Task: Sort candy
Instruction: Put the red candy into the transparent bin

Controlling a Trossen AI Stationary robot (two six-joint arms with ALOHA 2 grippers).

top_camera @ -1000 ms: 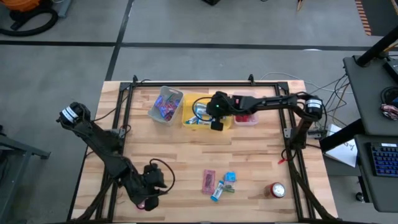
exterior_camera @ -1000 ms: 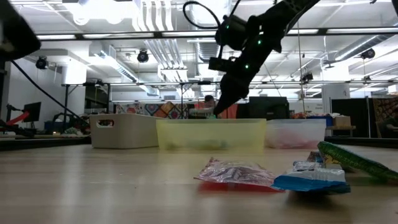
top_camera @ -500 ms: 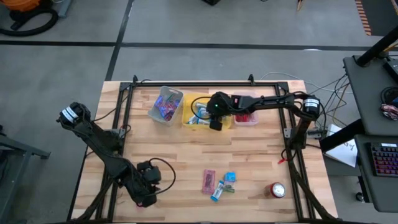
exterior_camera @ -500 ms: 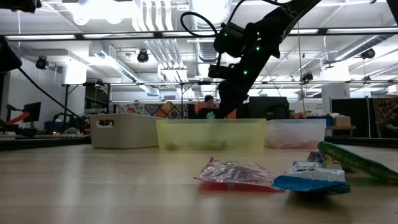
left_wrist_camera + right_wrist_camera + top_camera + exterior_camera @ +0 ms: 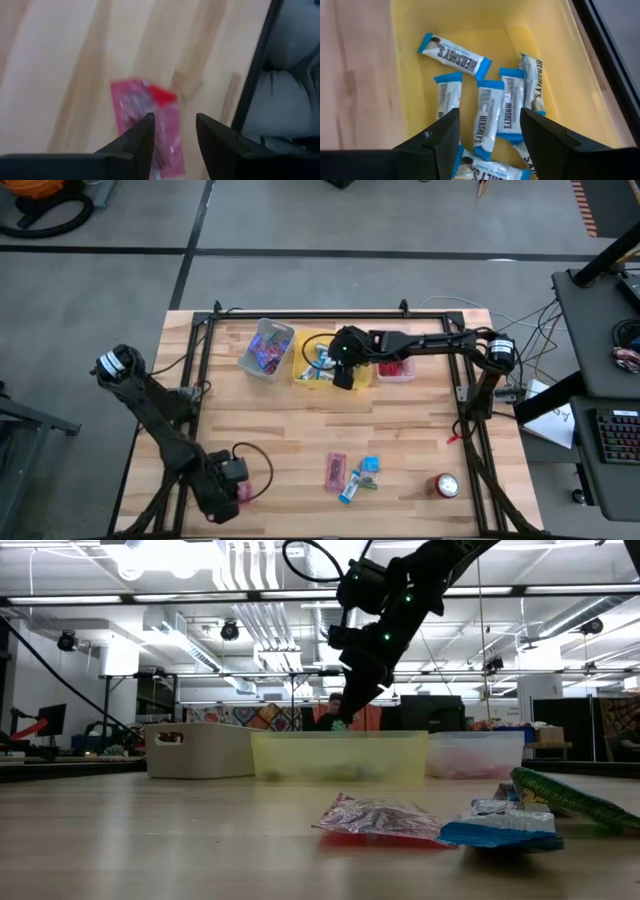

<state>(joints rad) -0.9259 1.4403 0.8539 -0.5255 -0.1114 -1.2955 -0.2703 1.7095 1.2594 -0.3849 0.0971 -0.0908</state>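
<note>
Now the right gripper (image 5: 487,145) hangs open and empty over the yellow bin (image 5: 303,372) of blue candies (image 5: 454,49), while the left gripper (image 5: 172,135), fingers parted, is still above a red candy (image 5: 145,120) and must next close on it.

Blue-and-white candy (image 5: 492,112) lies flat in yellow bin (image 5: 555,75).

Left wrist view: red candy (image 5: 150,127) blurred, its lower end hidden behind the fingers (image 5: 142,137) & cut by bottom edge. Right wrist view: lowest blue bars (image 5: 492,172) cut off at bottom edge, partly behind fingers (image 5: 442,137). Low view: yellow bin (image 5: 340,755) contents only a dim smear thru the wall; person (image 5: 335,705) behind arm, center, mostly hidden; green wrapper (image 5: 580,800) cut at right edge.
</note>
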